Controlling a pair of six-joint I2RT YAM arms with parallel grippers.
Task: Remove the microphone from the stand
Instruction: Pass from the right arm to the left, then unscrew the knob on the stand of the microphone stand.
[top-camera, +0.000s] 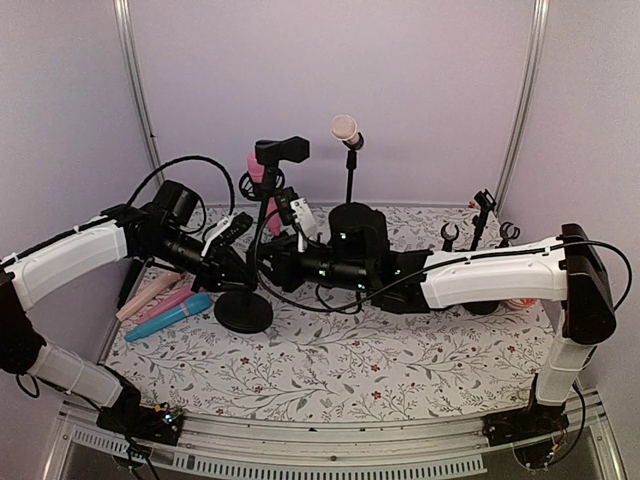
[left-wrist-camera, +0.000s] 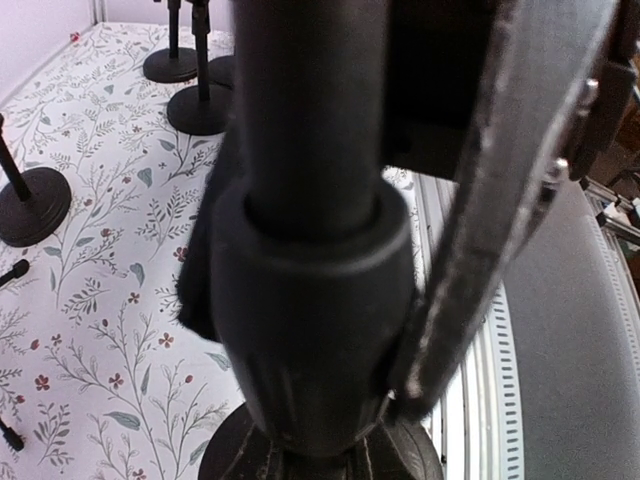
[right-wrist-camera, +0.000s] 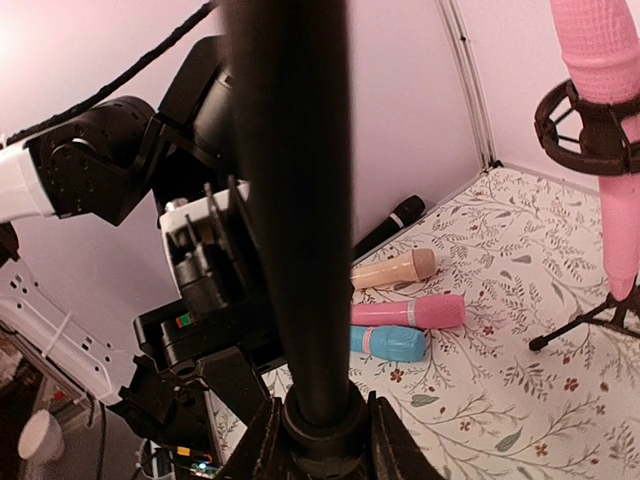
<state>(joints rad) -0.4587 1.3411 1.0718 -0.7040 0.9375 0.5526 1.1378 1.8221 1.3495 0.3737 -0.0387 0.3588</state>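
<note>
Nearest the arms stands the round base (top-camera: 243, 312). Just above it, the right gripper is opening around the stand pole while the left gripper (top-camera: 241, 268) is clamped on it, probably to steady it. Higher up, the black microphone (top-camera: 283, 150) sits clipped at its top, untouched.

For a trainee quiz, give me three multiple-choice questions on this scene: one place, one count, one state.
1. Where do the loose microphones lie? A left side of the table B its right side C between the arm bases
2. How many microphones lie loose? A two B four C six
3. What is the left gripper doing? A hanging open B clamping the microphone stand's pole C lying flat on the tabletop
Answers: A, they lie by the left wall; B, four lie side by side; B, its fingers pinch the pole.
</note>
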